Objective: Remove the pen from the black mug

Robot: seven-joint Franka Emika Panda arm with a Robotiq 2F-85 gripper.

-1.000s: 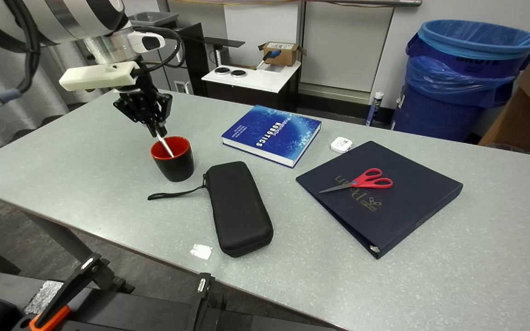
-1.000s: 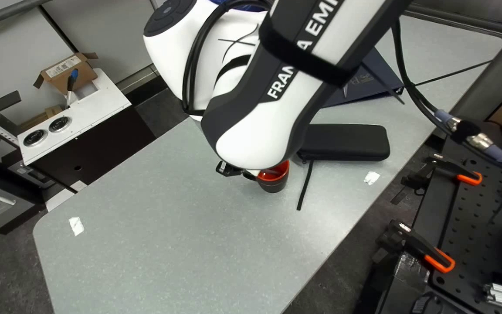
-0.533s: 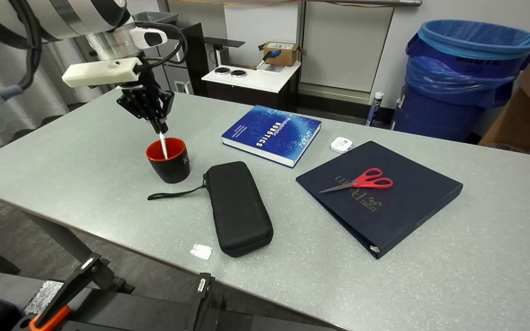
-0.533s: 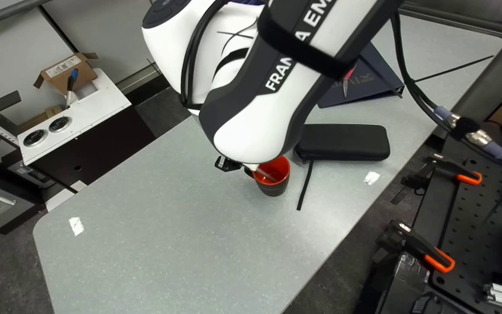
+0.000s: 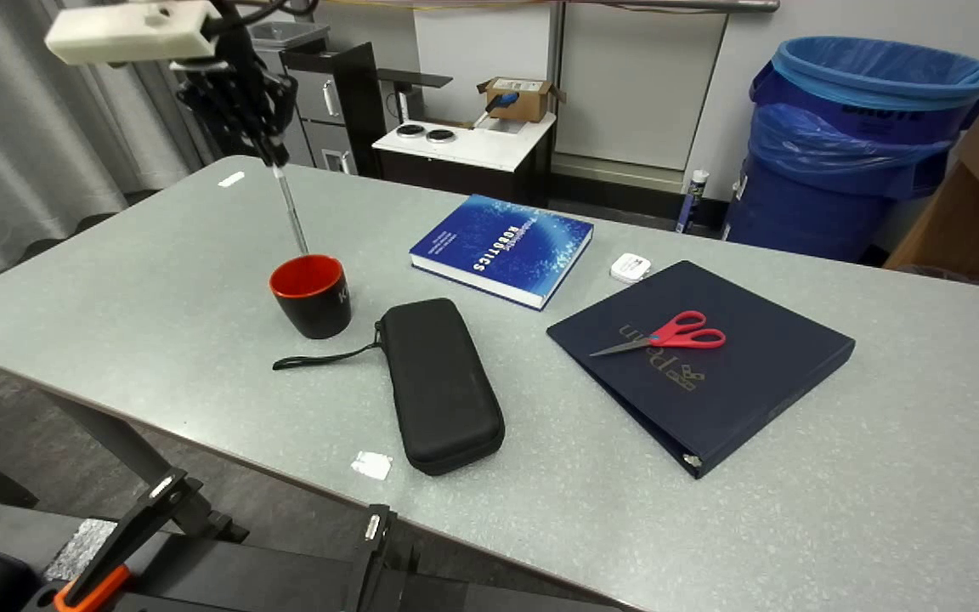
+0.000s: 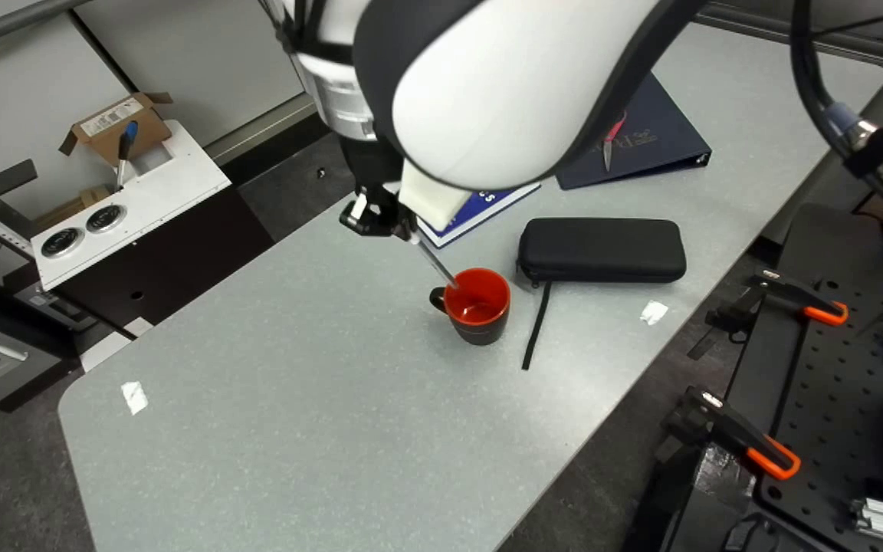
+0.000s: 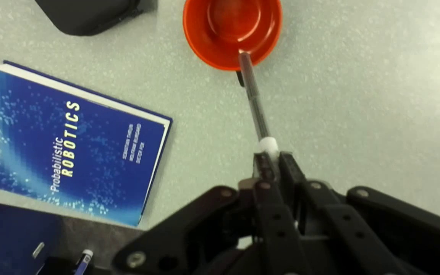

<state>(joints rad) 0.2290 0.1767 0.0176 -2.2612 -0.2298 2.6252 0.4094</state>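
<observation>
Jaws of the gripper pinch the pen by its white end, tip near the rim of the black mug, contact unclear; the mug stands between the long edges of the tabletop, its lettering visible only in an exterior view.

Below the gripper, the black mug shows "K"; farther, a hardcover reads "Probabilistic Robotics"; beyond, a ring binder, "Penn."

Stationery I see on the grey tabletop
Red-handled scissors lie on a navy Penn binder; I also see a Probabilistic Robotics hardcover and a black zip case, its strap stretched out.
</observation>
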